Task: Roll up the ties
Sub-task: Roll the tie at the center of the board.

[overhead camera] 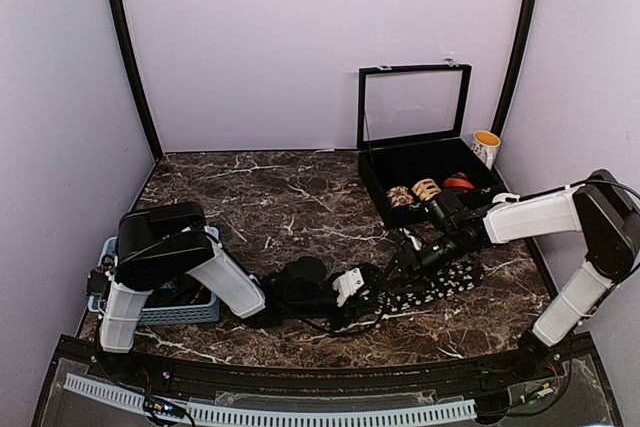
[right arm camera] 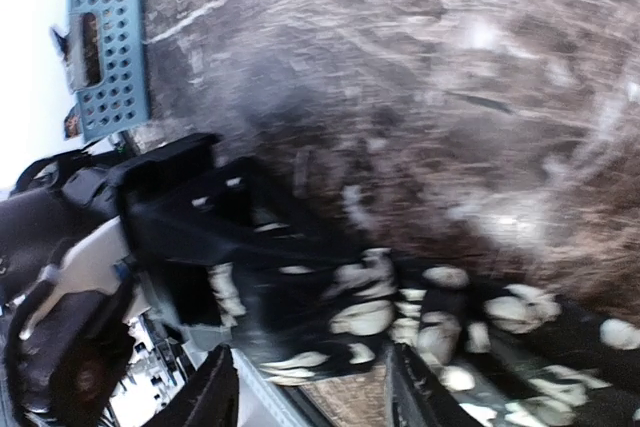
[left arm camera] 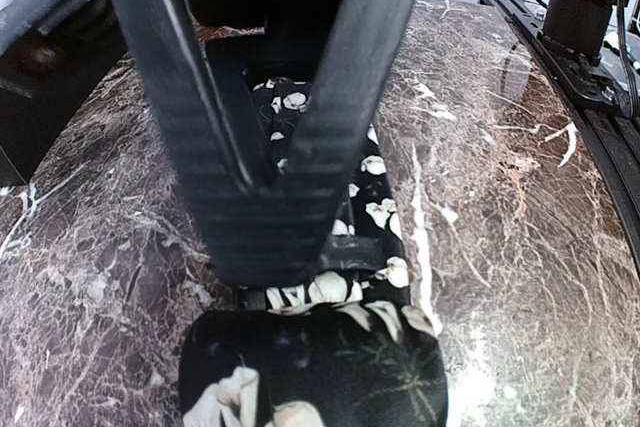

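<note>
A black tie with white prints [overhead camera: 447, 282] lies on the marble table between both arms. My left gripper [left arm camera: 270, 237] is at the wound-up bulge of the tie. In the top view that gripper [overhead camera: 365, 297] sits at the tie's left end. My right gripper [right arm camera: 312, 392] stands open at the tie [right arm camera: 370, 312], its fingers apart and the fabric between them; in the top view it [overhead camera: 408, 265] is over the tie. Tan coils [overhead camera: 427, 188] and a red coil [overhead camera: 458, 181] rest in the case.
The black case [overhead camera: 372, 187] with its glass lid raised stands at the back right, a patterned cup [overhead camera: 486, 147] beside it. A blue slotted basket [overhead camera: 196, 312] sits at the near left under the left arm. The right wrist view is blurred.
</note>
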